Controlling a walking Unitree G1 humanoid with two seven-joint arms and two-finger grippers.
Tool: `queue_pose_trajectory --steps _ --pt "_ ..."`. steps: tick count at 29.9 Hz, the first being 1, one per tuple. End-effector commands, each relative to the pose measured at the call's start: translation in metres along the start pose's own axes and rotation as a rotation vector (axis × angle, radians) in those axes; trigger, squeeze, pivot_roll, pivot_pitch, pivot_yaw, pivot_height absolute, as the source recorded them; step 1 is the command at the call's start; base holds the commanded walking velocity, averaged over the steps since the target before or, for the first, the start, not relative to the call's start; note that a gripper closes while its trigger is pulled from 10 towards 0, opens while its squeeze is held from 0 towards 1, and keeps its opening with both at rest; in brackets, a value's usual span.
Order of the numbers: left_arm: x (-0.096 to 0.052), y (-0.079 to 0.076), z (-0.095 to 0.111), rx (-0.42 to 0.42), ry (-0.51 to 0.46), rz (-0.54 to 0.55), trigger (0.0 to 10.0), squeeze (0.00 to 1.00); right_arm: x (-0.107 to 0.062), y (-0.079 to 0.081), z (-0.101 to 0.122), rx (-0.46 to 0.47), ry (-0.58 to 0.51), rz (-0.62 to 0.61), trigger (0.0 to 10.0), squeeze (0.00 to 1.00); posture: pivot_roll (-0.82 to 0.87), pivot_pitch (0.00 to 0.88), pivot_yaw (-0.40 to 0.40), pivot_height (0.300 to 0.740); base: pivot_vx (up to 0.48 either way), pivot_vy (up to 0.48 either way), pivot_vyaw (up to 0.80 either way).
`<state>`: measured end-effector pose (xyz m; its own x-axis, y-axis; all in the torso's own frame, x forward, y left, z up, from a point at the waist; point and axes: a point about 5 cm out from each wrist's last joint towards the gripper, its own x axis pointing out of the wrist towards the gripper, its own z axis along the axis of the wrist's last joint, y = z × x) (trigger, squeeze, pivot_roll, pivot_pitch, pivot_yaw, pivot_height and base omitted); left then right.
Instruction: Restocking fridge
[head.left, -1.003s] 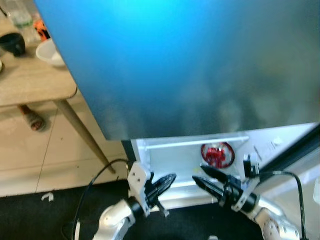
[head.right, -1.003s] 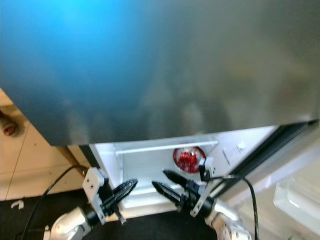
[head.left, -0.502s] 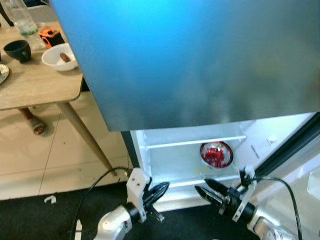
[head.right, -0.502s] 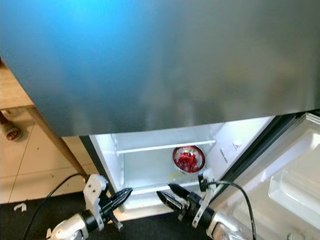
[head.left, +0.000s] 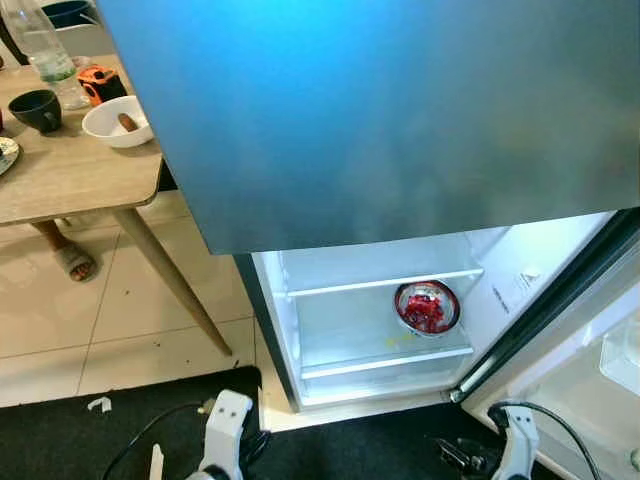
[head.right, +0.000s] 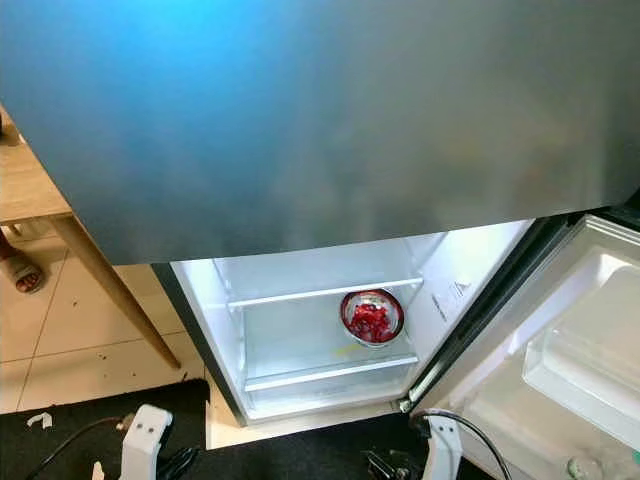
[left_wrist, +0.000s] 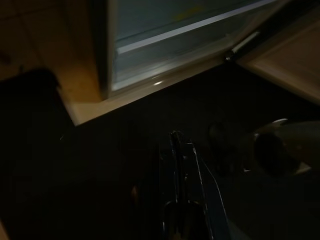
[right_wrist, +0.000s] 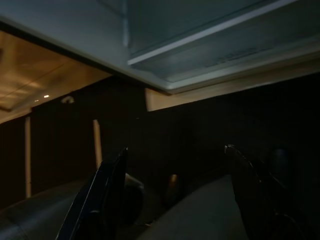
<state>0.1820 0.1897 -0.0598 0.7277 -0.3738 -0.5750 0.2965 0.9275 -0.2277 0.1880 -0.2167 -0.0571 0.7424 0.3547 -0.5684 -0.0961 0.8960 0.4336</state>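
Right of centre in the left eye view, a round steel bowl (head.left: 427, 307) of red pieces was seen on a glass fridge shelf (head.left: 385, 352). In the wrist views, the left gripper (left_wrist: 181, 150) was pressed closed; the right gripper (right_wrist: 175, 157) was spread wide, empty.

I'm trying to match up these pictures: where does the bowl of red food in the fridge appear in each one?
Left eye view: bowl of red food on the glass shelf, right side.
Right eye view: same bowl, lower centre.
Wrist views: too dark to tell.
Shared landmark: the shelf's white front edge.
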Motion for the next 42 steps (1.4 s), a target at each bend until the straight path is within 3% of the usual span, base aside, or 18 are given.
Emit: queue_pose_trajectory --steps 1,4,8,11,16,21,25,26,36,42 --pt "-0.012 0.012 -0.015 -0.049 0.05 0.07 10.0 0.0 -0.006 -0.006 -0.011 0.026 0.017 -0.054 10.0 0.0 -0.04 0.138 -0.004 0.74 0.0 0.0 0.0" --pt "-0.024 0.025 -0.032 -0.172 0.094 0.19 10.0 0.0 -0.012 -0.015 -0.021 0.038 0.048 -0.177 10.0 0.0 -0.04 0.133 -0.006 0.74 0.0 0.0 0.0" --pt "-0.031 0.029 -0.043 -0.218 0.134 0.246 10.0 0.0 -0.012 -0.015 -0.025 0.014 0.061 -0.208 10.0 0.0 -0.04 0.13 -0.007 0.74 0.0 0.0 0.0" --pt "-0.041 0.032 -0.058 -0.287 0.188 0.317 10.0 0.0 -0.016 -0.022 -0.03 -0.068 0.106 -0.34 10.0 0.0 -0.04 0.137 -0.012 0.74 0.0 0.0 0.0" --pt "-0.043 0.031 -0.064 -0.342 0.186 0.356 10.0 0.0 -0.02 -0.028 -0.035 -0.118 0.146 -0.447 10.0 0.0 -0.04 0.143 -0.028 0.74 0.0 0.0 0.0" --pt "-0.04 0.029 -0.063 -0.37 0.175 0.355 10.0 0.0 -0.023 -0.036 -0.028 -0.093 0.133 -0.514 10.0 0.0 -0.05 0.148 -0.029 0.74 0.0 0.0 0.0" --pt "-0.033 0.026 -0.057 -0.355 0.184 0.332 10.0 0.0 -0.023 -0.044 -0.011 -0.144 0.095 -0.587 10.0 0.0 -0.08 0.182 -0.036 0.74 0.0 0.0 0.0" --pt "-0.032 0.024 -0.058 -0.339 0.197 0.325 10.0 0.0 -0.025 -0.047 -0.01 -0.149 0.091 -0.617 10.0 0.0 -0.06 0.156 -0.054 0.74 0.0 0.0 0.0" --pt "-0.03 0.025 -0.055 -0.371 0.167 0.348 10.0 0.0 -0.029 -0.048 -0.016 -0.177 0.117 -0.654 10.0 0.0 -0.06 0.155 -0.066 0.74 0.0 0.0 0.0" --pt "-0.03 0.013 -0.066 -0.346 0.244 0.306 10.0 0.0 -0.024 -0.043 -0.021 -0.11 0.126 -0.629 10.0 0.0 -0.08 0.138 -0.028 0.74 0.0 0.0 0.0"
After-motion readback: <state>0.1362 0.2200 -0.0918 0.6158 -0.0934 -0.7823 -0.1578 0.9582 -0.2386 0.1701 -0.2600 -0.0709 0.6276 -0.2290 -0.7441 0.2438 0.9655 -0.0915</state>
